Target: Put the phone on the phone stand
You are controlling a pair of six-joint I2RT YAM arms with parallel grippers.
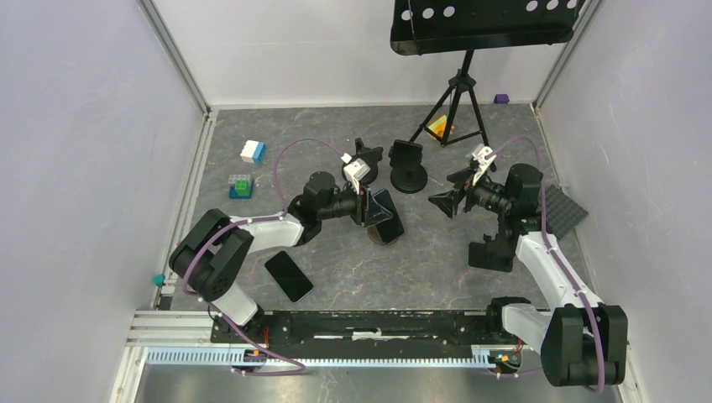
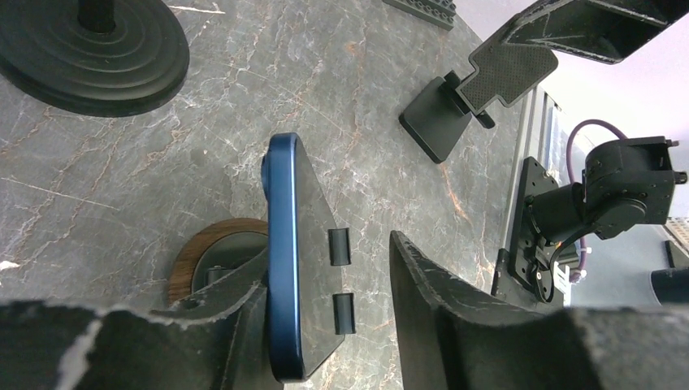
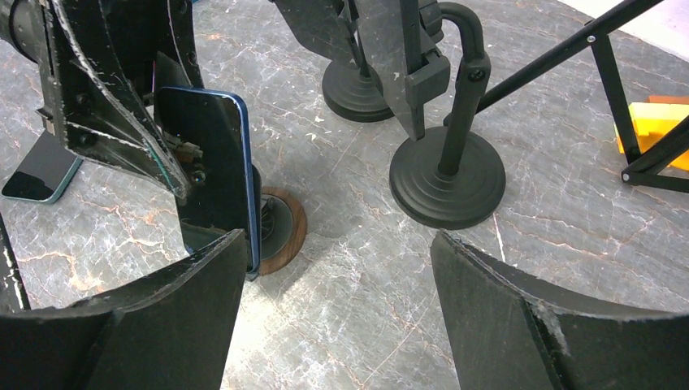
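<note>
A blue-edged phone (image 1: 386, 216) stands upright on a phone stand with a round wooden base (image 2: 191, 256). Two small black hooks of the stand lie over its screen. My left gripper (image 1: 374, 206) is open around the phone (image 2: 284, 268): one finger lies against its back, the other stands well clear of the screen. The right wrist view shows the phone (image 3: 207, 162) and the wooden base (image 3: 288, 236) too. My right gripper (image 1: 442, 201) is open and empty, low over the table to the right of the phone.
A second phone (image 1: 288, 275) lies flat at the front left. A black stand with a round base (image 1: 409, 168) is just behind. Another black stand (image 1: 491, 252) is by the right arm. A tripod (image 1: 458, 92), toy blocks (image 1: 252, 151) and a grey baseplate (image 1: 567, 214) lie further off.
</note>
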